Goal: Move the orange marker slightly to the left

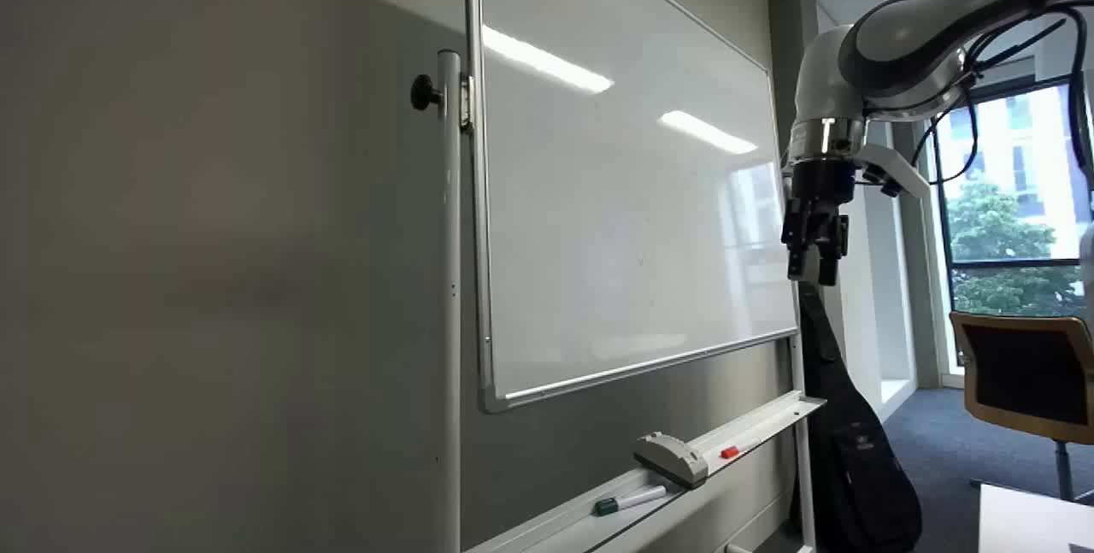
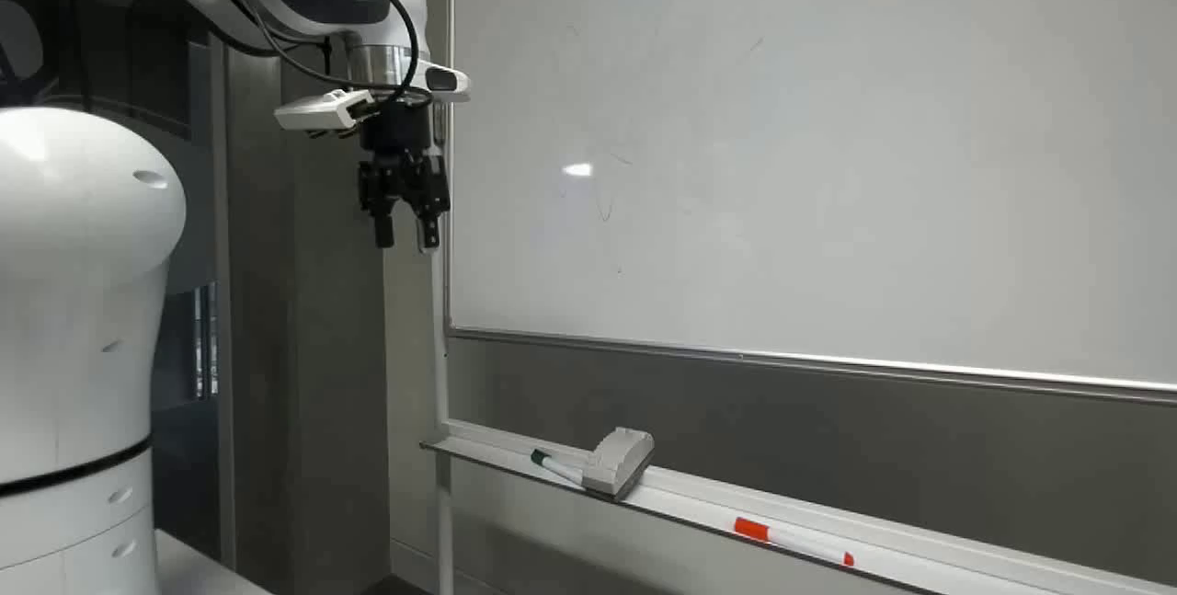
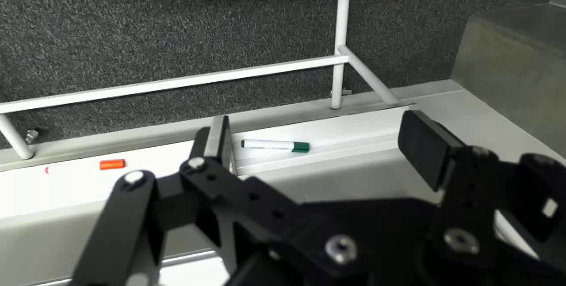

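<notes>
The orange marker (image 2: 795, 540), white-barrelled and orange-red capped, is laid lengthwise along the narrow white marker tray (image 2: 685, 503), its cap turned left in both exterior views.

The whiteboard (image 1: 632, 228) looks glossy, the carpet (image 3: 177, 25) rough and matt, the orange marker (image 2: 796, 540) smooth plastic.

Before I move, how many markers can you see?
2. The orange marker lies on the whiteboard tray on one side of the eraser; the green-capped marker lies on the other side. Another could be hidden behind the eraser.
</notes>
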Tool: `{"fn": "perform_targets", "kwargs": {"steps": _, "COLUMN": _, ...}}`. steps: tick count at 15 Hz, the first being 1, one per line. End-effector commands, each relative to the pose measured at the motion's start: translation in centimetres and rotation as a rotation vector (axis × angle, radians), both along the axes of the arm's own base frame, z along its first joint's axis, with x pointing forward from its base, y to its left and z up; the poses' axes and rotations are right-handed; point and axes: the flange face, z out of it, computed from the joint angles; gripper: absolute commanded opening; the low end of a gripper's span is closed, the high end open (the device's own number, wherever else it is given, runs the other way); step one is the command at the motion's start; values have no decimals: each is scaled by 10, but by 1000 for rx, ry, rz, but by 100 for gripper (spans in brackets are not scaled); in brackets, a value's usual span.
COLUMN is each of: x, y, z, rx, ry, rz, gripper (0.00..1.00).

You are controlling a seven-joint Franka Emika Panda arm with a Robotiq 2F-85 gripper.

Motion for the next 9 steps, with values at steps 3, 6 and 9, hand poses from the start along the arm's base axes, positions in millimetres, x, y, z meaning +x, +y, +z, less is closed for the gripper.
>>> {"fn": "perform_targets", "kwargs": {"steps": 3, "x": 2, "y": -1, "z": 2, "rx": -16, "ry": -8, "rz": 28, "gripper": 100}}
{"fn": "perform_targets", "kwargs": {"steps": 6, "x": 10, "y": 0, "z": -3, "rx": -32, "ry": -5, "rz": 60, "gripper": 100}}
{"fn": "perform_targets", "kwargs": {"steps": 9, "x": 23, "y": 5, "z": -18, "rx": -67, "ry": 10, "rz": 152, "gripper": 100}}
